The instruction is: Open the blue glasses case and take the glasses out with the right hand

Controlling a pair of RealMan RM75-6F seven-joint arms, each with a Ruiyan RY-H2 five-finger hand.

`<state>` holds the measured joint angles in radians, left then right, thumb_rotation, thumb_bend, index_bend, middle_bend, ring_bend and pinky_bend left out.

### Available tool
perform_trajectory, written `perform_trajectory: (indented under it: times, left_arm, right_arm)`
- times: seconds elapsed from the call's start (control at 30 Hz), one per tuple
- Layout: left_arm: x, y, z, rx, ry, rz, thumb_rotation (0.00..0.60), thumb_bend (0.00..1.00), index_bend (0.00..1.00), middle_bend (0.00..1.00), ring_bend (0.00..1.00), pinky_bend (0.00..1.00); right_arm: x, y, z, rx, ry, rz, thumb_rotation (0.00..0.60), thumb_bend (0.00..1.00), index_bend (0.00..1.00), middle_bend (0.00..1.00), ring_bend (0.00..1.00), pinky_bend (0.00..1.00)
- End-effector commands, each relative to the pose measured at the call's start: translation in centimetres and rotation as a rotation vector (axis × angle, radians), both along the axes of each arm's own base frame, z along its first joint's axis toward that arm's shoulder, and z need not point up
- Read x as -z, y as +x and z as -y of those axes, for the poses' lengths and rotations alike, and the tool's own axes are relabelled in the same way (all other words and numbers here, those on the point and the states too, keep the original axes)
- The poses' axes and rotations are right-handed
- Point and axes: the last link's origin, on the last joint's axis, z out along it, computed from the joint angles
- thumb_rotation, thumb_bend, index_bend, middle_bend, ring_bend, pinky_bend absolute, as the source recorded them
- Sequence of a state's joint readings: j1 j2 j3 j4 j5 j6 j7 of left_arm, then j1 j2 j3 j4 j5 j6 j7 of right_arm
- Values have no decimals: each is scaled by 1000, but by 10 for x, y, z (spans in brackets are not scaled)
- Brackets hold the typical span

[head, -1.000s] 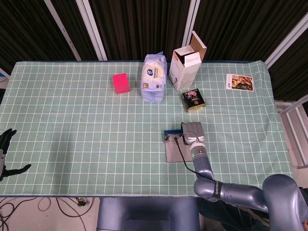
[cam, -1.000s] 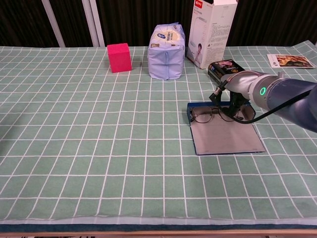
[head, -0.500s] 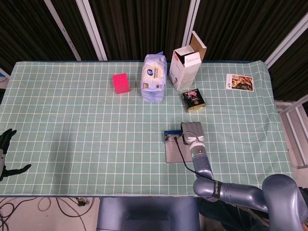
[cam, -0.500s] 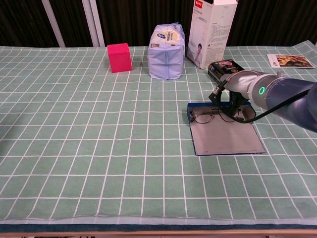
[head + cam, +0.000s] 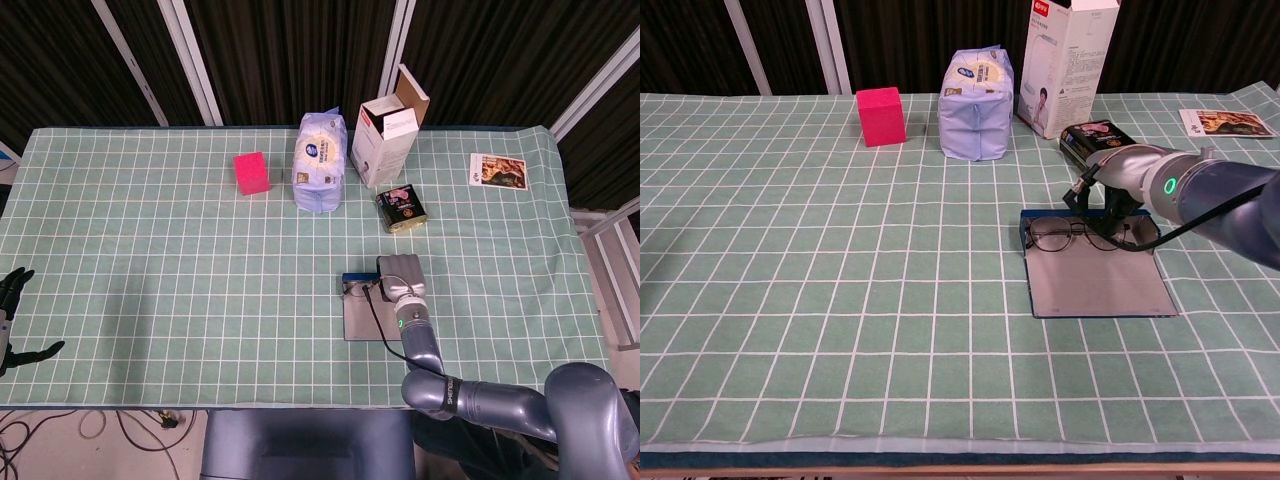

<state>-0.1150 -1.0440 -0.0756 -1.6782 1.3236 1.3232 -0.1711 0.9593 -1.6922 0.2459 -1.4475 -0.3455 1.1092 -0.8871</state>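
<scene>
Right hand (image 5: 1118, 205) at the far edge of the open blue glasses case (image 5: 1098, 278) — grip unclear; could snag the rim, dragging the case.

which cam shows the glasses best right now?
Chest view: the thin wire-rimmed glasses show both lenses and the frame clearly, at the far edge of the open blue glasses case. Head view shows only a small dark trace beside the right arm.

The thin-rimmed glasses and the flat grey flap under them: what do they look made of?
The thin-rimmed glasses look like dark metal wire: very slim rims, clear lenses. The flat grey flap of the opened blue glasses case seems a matte lining, felt or faux leather; no shine, blue edge showing.
</scene>
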Motion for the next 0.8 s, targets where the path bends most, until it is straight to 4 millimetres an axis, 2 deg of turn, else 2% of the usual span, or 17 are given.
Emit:
perform_trajectory:
  times: [0.03, 0.43, 0.8]
  left_arm:
    - [0, 0, 0, 0, 0, 0, 600, 0, 0, 0, 0, 0]
    - [0, 0, 0, 2, 2, 6, 600, 0, 0, 0, 0, 0]
    - [0, 1, 1, 4, -1, 9, 600, 0, 0, 0, 0, 0]
  right_arm:
    - [-1, 1, 0, -2, -4, 6, 600, 593, 471, 969, 1000, 1000]
    - [-5, 15, 0, -27, -84, 122, 600, 592, 490, 969, 1000, 1000]
    - [-2, 25, -4, -54, -192, 238, 600, 592, 504, 969, 1000, 1000]
